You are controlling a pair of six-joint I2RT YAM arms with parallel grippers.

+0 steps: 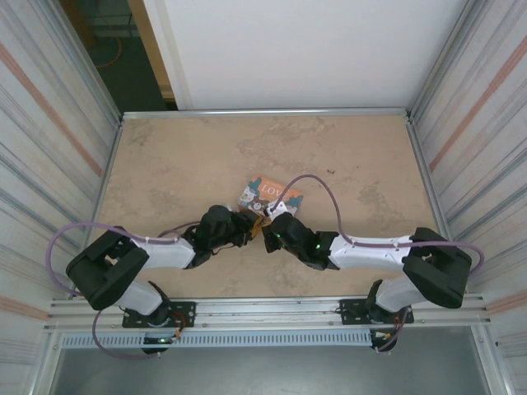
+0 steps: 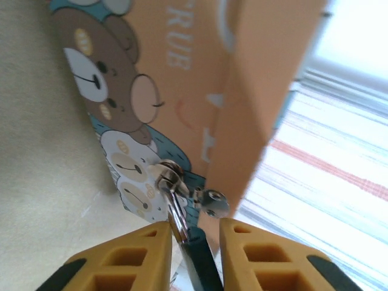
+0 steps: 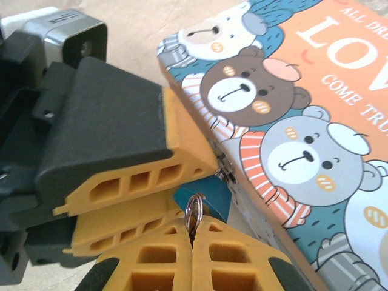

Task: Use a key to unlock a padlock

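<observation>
Now: tiny padlock [image 3: 215, 203] at the picture box [image 3: 315, 121] side, pinned between my two arms.
My right gripper [image 3: 193, 233] is pinched closed on the key ring [image 3: 194, 209]. My left gripper [image 2: 195, 233] has its fingers slightly apart around the teal body, and I cannot tell whether they press it. The padlock sits against the picture box's edge, well above the table [image 1: 181, 164]. It looks light, hard and slick, so likely to twist; I'd hold the body's flat sides, clear of the keyhole.
</observation>
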